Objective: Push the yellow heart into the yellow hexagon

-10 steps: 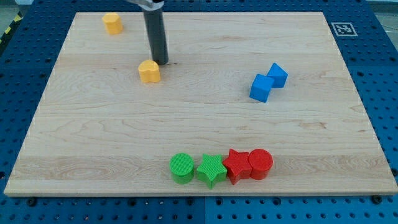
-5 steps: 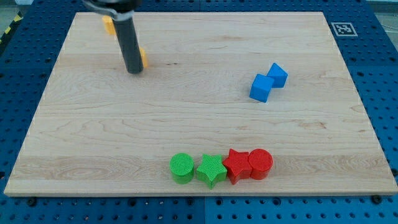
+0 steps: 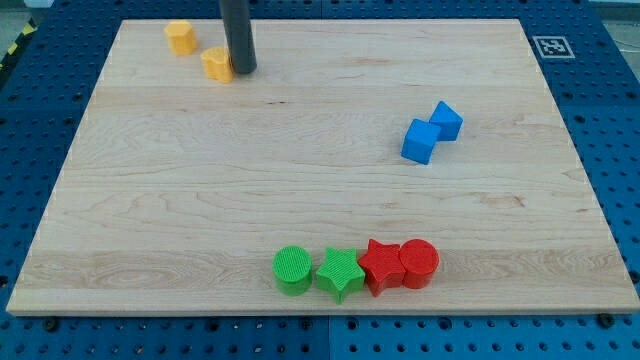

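The yellow heart (image 3: 215,64) lies near the view's top left of the wooden board (image 3: 320,210). The yellow hexagon (image 3: 181,36) lies up and to the left of it, a small gap between them. My dark rod comes down from the view's top, and my tip (image 3: 243,71) rests against the heart's right side.
Two blue blocks (image 3: 421,141) (image 3: 446,120) touch each other at the view's right. A row along the view's bottom holds a green cylinder (image 3: 293,270), a green star (image 3: 340,273), a red star (image 3: 381,265) and a red cylinder (image 3: 419,263).
The yellow heart has slid up and to the left, close to the hexagon. My tip moved left, then up and right, and now sits on the heart's right side.
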Available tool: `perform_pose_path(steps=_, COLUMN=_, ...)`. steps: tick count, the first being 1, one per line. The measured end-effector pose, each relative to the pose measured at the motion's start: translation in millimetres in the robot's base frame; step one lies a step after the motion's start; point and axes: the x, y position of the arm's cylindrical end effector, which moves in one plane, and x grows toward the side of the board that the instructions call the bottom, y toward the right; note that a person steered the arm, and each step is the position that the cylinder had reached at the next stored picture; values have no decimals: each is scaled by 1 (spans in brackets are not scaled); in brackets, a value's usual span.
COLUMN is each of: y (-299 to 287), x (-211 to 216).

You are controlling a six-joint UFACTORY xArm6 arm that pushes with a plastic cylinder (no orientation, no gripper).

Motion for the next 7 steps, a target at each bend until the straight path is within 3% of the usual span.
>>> perform_pose_path(steps=2, y=-55, x=-3)
perform_pose_path(steps=3, y=-18, x=-3)
perform_pose_path(steps=4, y=-1, x=34)
perform_pose_path(steps=5, y=-23, x=64)
perform_pose_path(steps=7, y=-70, x=34)
